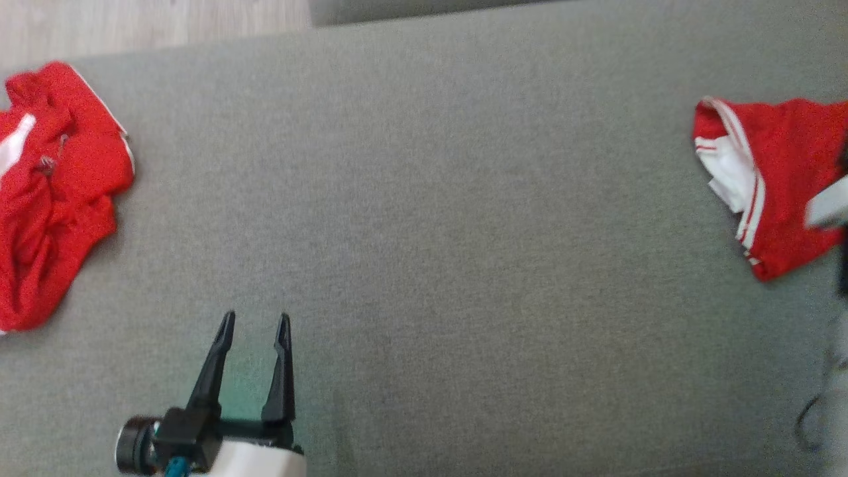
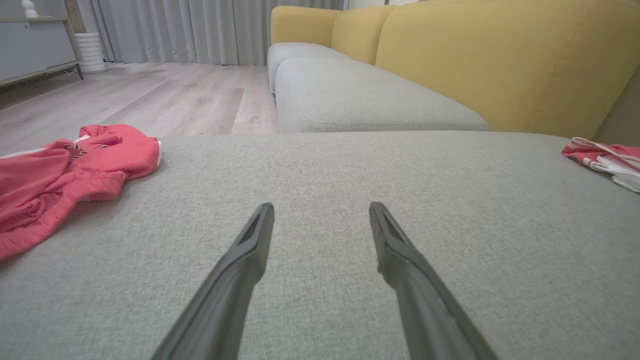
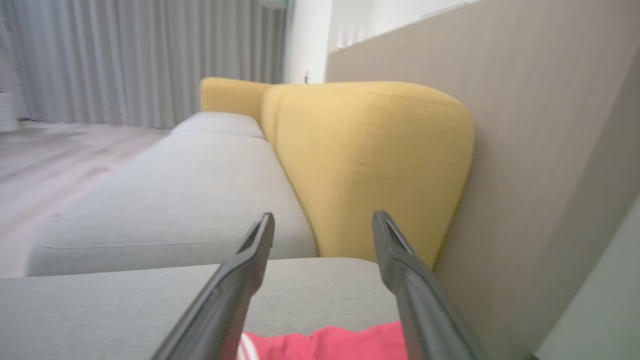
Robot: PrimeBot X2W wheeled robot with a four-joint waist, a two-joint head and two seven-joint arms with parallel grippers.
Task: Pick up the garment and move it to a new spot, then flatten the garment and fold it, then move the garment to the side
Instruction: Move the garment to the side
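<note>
Two red garments lie on the grey cushion (image 1: 430,199). A crumpled red garment (image 1: 56,192) rests at the far left edge, seen also in the left wrist view (image 2: 65,170). A red garment with white trim (image 1: 775,179) lies at the far right (image 2: 607,160). My left gripper (image 1: 255,321) stands open low over bare cushion (image 2: 321,210), apart from both garments. My right gripper (image 3: 323,217) is open well above the trimmed garment (image 3: 325,345), whose red cloth shows beneath its fingers. Nothing is held.
A yellow backrest (image 3: 370,165) and a beige wall panel (image 3: 525,150) stand close behind the right gripper. A second grey seat (image 2: 360,95) extends beyond the cushion. Wooden floor (image 2: 150,95) lies past the cushion's far left edge. A blurred part of my right arm (image 1: 828,202) crosses the right edge.
</note>
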